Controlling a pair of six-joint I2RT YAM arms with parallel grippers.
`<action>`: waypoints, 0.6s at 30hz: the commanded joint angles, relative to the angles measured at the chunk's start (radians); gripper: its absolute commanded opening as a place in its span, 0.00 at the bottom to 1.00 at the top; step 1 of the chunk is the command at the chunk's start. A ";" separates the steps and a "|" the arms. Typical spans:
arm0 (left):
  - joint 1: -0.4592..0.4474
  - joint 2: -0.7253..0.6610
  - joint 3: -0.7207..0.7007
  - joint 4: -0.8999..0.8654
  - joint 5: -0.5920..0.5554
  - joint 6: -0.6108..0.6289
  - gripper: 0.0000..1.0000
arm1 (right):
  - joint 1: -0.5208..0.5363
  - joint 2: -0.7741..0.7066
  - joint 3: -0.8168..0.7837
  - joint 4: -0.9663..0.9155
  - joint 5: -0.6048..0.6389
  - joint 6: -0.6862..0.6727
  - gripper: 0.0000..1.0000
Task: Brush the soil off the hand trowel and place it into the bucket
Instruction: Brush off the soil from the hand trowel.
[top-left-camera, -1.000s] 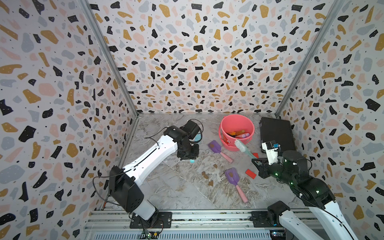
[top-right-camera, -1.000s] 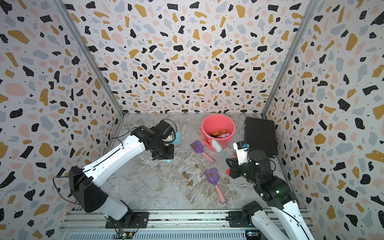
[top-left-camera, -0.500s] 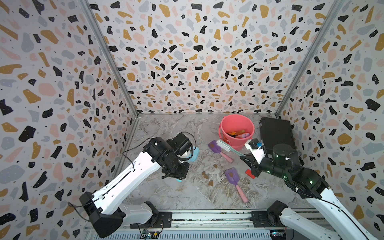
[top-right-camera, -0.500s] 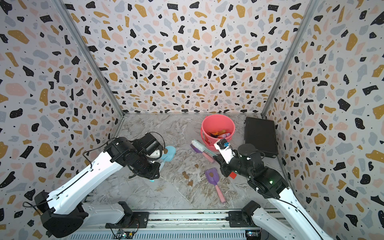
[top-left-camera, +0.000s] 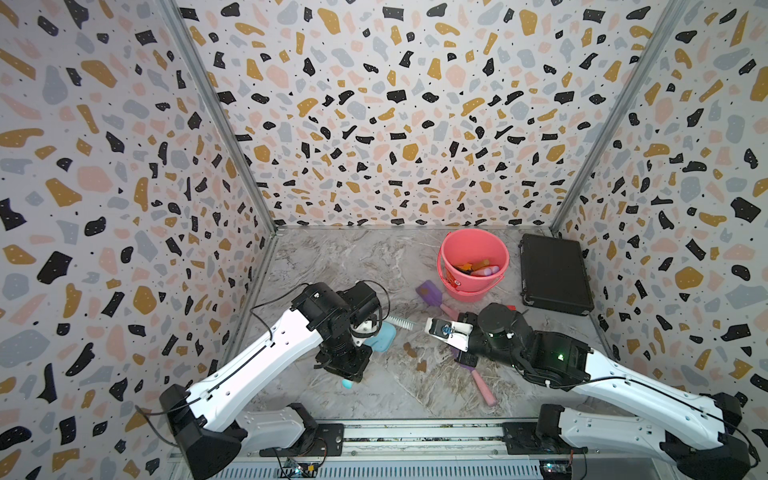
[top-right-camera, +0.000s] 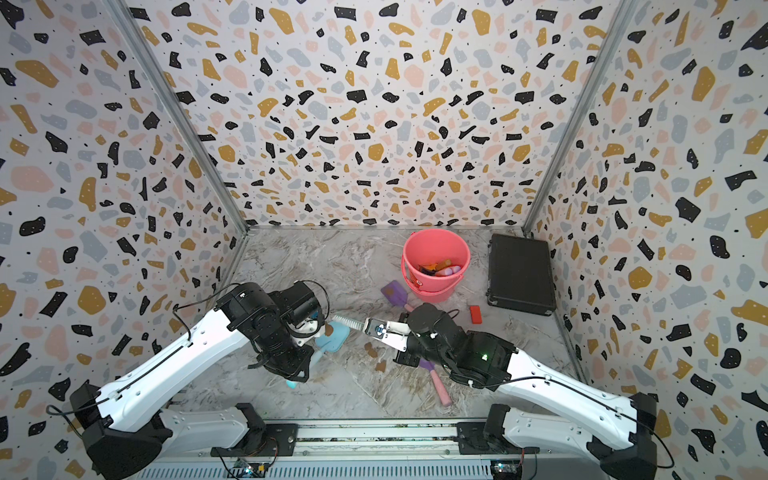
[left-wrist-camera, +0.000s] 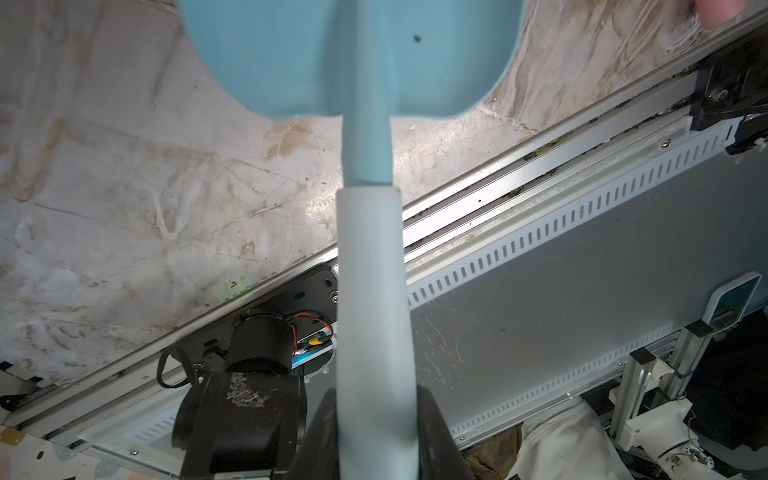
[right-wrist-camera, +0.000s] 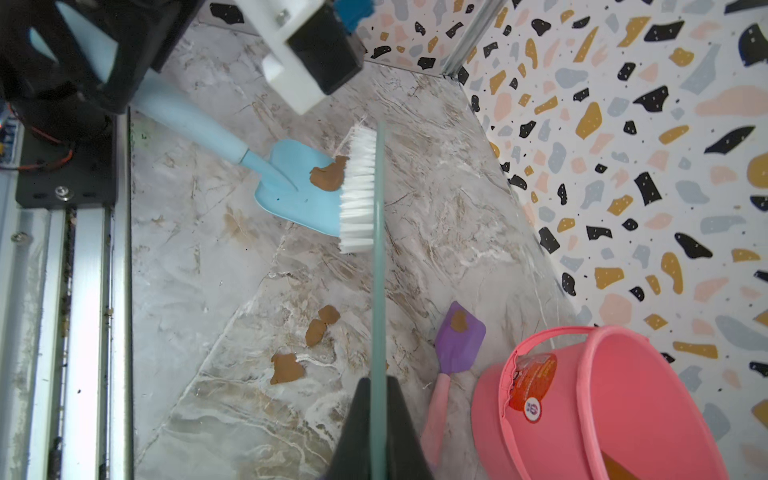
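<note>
My left gripper (left-wrist-camera: 376, 436) is shut on the pale handle of the light-blue hand trowel (left-wrist-camera: 374, 291) and holds it above the floor. Its blade (right-wrist-camera: 291, 191) carries one brown blob of soil (right-wrist-camera: 328, 174), also seen in a top view as soil (top-right-camera: 329, 329). My right gripper (right-wrist-camera: 378, 415) is shut on the thin teal handle of a brush (right-wrist-camera: 359, 187), whose white bristles are near that soil at the blade's edge. In both top views the trowel (top-left-camera: 382, 336) and brush (top-left-camera: 401, 322) are close together mid-floor. The coral-pink bucket (top-left-camera: 473, 291) stands behind, to the right, with items inside.
Loose soil blobs (right-wrist-camera: 320, 328) lie on the marble floor below the brush. A purple trowel (right-wrist-camera: 459, 340) with soil on it lies beside the bucket (right-wrist-camera: 602, 407). Another pink-handled purple trowel (top-left-camera: 482, 386) lies under my right arm. A black case (top-left-camera: 555, 274) and red block (top-right-camera: 475, 314) lie at the right.
My left arm drew the blue trowel toward the front and slightly left. My right arm swung the brush leftward from beside the bucket toward the blade.
</note>
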 joint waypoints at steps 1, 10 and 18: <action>-0.005 -0.006 0.021 -0.020 0.015 0.033 0.00 | 0.066 0.033 -0.016 0.047 0.099 -0.138 0.00; -0.008 0.022 0.034 -0.033 0.024 0.090 0.00 | 0.161 0.114 -0.033 0.137 0.179 -0.241 0.00; -0.007 0.012 0.078 -0.041 -0.007 0.089 0.00 | 0.169 0.127 -0.128 0.171 0.302 -0.314 0.00</action>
